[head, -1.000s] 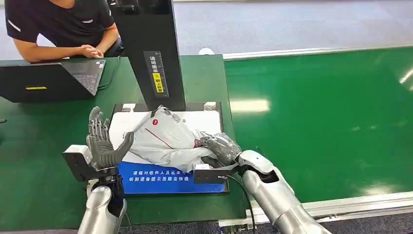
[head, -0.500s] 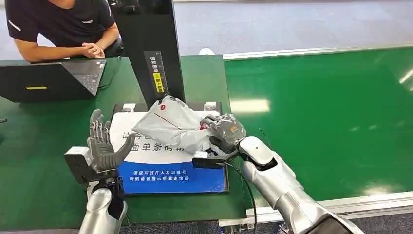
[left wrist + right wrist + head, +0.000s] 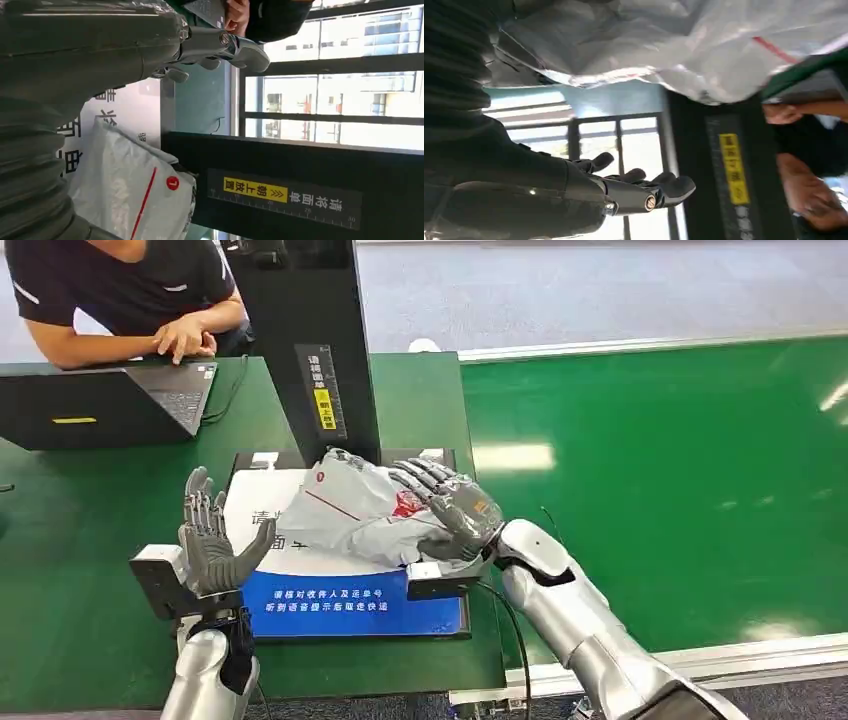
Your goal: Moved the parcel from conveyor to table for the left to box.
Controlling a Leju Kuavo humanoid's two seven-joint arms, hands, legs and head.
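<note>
Nearest us, we see the left hand (image 3: 212, 540) raised upright just beside the near-left edge of the white and blue printed scanning mat (image 3: 300, 595), its fingers spread and holding nothing. The crumpled grey plastic parcel (image 3: 355, 515) with a red stripe lies on that mat, covering most of its black lettering. The right hand (image 3: 452, 510) lies at the parcel's right edge with its fingers stretched out, released; we cannot tell whether the palm touches the bag. Behind the mat, the black upright scanner post (image 3: 310, 340) is cut off at the top. Left of the post sits a black laptop (image 3: 110, 400), and a person's hand (image 3: 183, 335) rests at its far edge.
</note>
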